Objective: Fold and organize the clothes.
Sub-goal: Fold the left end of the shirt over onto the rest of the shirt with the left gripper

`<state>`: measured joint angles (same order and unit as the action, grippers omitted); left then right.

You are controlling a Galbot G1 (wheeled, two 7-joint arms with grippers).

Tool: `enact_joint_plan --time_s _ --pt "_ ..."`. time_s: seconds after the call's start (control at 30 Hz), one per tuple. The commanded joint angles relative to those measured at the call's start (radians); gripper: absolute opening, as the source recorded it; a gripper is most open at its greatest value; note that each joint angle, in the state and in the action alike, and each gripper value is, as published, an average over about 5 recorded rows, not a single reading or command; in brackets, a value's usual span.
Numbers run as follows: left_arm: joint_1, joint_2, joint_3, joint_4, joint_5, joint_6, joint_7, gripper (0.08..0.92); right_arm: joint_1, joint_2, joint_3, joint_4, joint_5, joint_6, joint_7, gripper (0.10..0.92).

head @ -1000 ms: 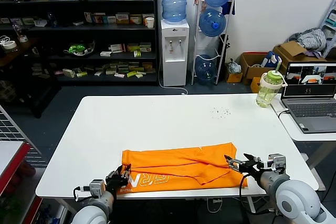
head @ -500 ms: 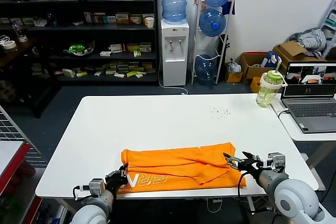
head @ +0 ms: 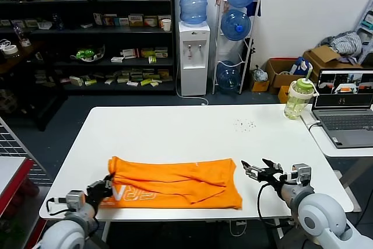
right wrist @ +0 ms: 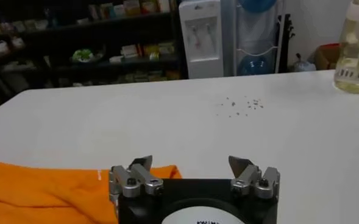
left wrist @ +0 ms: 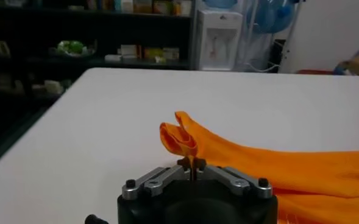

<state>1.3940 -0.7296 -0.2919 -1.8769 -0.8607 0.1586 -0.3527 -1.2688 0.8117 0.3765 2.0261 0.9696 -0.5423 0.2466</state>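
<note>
The bright orange T-shirt [head: 172, 182] lies folded into a long band near the table's front edge, white lettering [head: 137, 196] showing on its front left part. My left gripper [head: 105, 188] is shut on the shirt's left end; the left wrist view shows the pinched orange fold [left wrist: 182, 137] rising from the closed fingertips [left wrist: 191, 163]. My right gripper [head: 256, 172] is open and empty, just right of the shirt's right edge. In the right wrist view the shirt's corner [right wrist: 57, 192] lies beside the open gripper [right wrist: 191, 164].
The white table [head: 192, 132] has small dark specks [head: 245, 124] at its back right. A green-lidded bottle [head: 298, 98] stands at the far right corner, by a laptop [head: 344, 106] on a side table. A wire rack [head: 14, 161] is at the left.
The left gripper has pulled the shirt to the left along the front edge. The right gripper has moved away from the right end and still sits open, clear of the cloth.
</note>
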Motion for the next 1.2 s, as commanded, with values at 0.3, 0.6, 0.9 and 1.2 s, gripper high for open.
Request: enact_joint_plan --time_s 0.3,0.6,0.9,1.2 --pt "0.011 0.381 -0.185 0.351 0.012 -0.061 0.131 0.106 0.064 0.062 -0.062 -0.062 -0.068 0.033 -0.046 0.823" --pt "-0.007 0.417 -0.117 0.289 -0.036 -0.002 0.108 0.106 0.055 0.080 -0.064 -0.072 -0.096 0.037 -0.050 0.823" --pt "-0.074 0.174 -0.058 -0.079 -0.430 0.171 -0.160 0.106 0.033 0.098 -0.066 -0.051 -0.119 0.021 -0.026 0.823" --pt "-0.194 -0.016 0.060 -0.192 -0.518 0.199 -0.326 0.106 -0.003 0.101 -0.050 -0.032 -0.122 0.002 0.001 0.823"
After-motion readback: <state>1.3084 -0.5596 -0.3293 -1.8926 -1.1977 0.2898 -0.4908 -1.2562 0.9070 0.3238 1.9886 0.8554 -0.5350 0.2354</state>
